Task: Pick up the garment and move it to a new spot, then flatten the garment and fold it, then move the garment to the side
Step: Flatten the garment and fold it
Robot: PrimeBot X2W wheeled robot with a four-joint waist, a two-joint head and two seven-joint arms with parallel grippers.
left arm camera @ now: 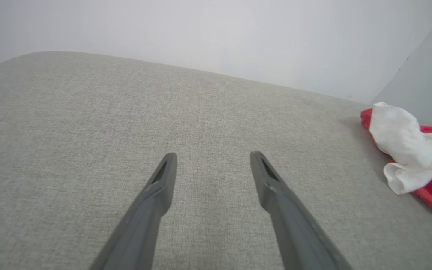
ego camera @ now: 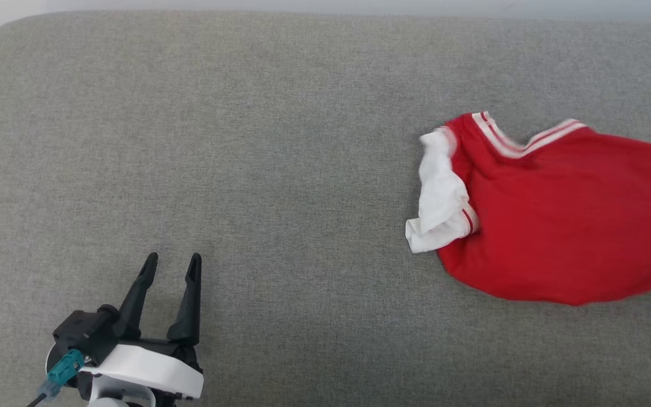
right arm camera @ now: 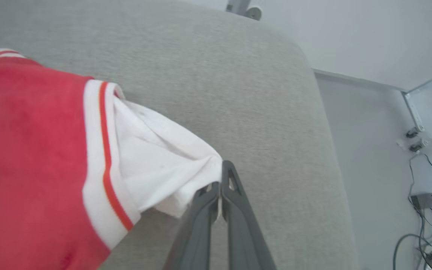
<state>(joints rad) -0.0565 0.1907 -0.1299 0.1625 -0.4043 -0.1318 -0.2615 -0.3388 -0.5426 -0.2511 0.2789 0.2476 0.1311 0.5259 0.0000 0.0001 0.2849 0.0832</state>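
Surface: grey cushion, broad, with a bare stretch ahead of the left gripper, probably room for the new spot.
Article: garment, lying crumpled well to that gripper's right. One sleeve is drawn taut to the right gripper, an edge hold that looks meant for lifting or dragging.
Holder: right gripper, jaws closed on the white sleeve cloth.
Idle: left gripper, jaws spread wide, holding nothing, apparently waiting.
Appearance: red body, white sleeves, red-and-white striped trim; thin, soft, rumpled.
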